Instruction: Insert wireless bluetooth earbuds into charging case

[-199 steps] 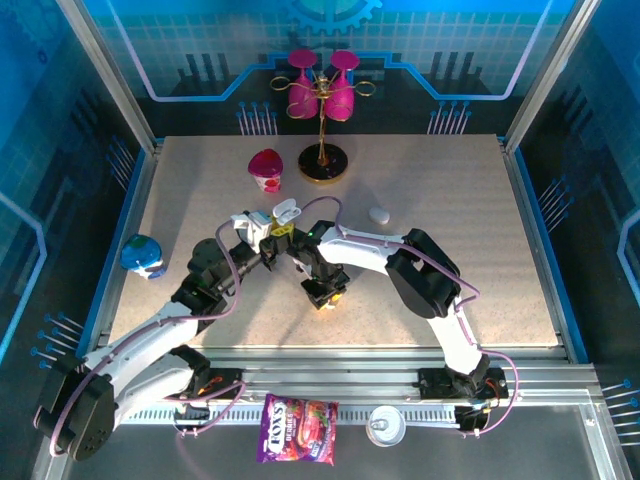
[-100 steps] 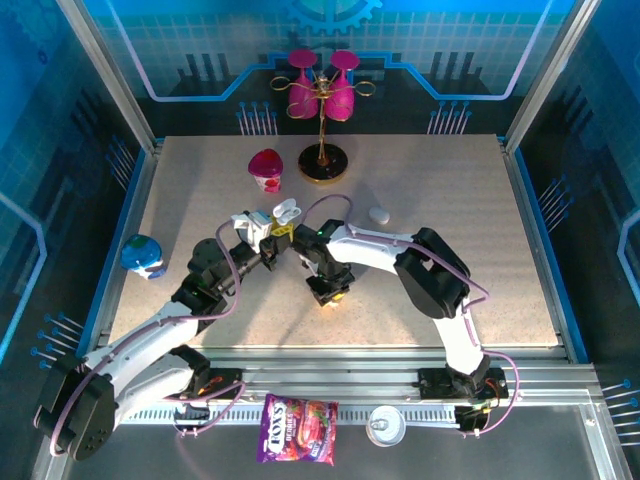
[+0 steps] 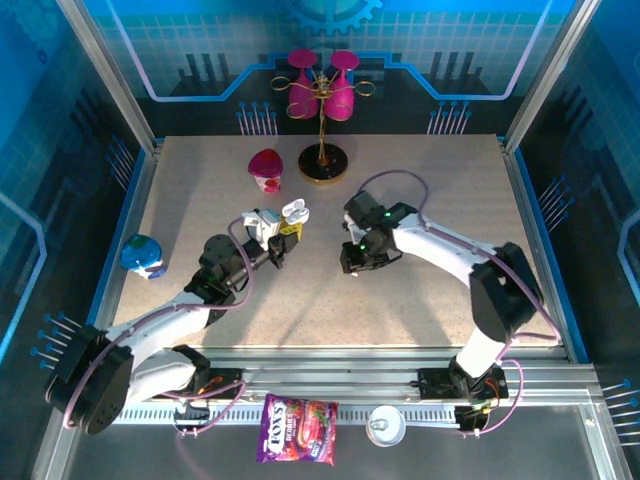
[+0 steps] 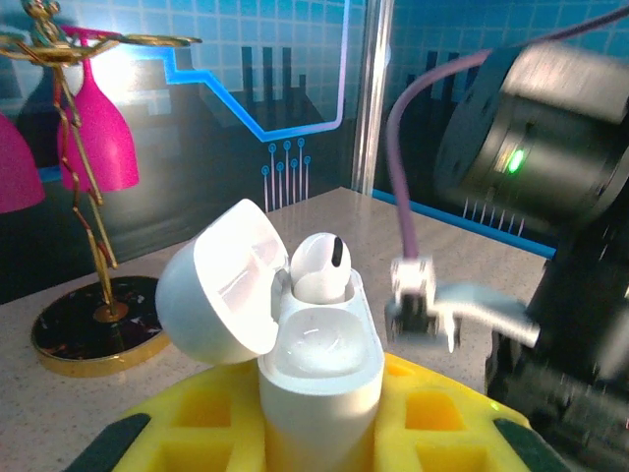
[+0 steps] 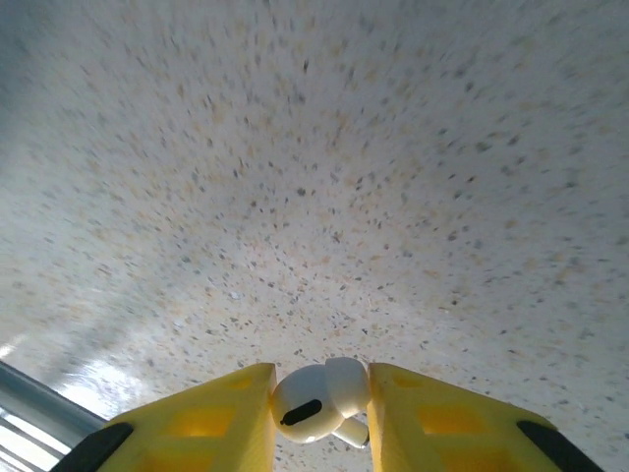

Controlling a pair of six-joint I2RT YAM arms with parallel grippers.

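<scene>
Left wrist: left pincer [image 4: 319, 438] grips the charging case [image 4: 295, 339], lid open, one earbud [image 4: 316, 265] seated; right pincer [image 5: 319, 393] pinches a second earbud [image 5: 307, 406], seemingly bound for the free slot

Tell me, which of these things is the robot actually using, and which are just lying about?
In use: open charging case; earbud seated in it; second earbud, held.
Lying about: stand of pink glasses; pink cup; blue-and-white object; sweets bag; can.
</scene>
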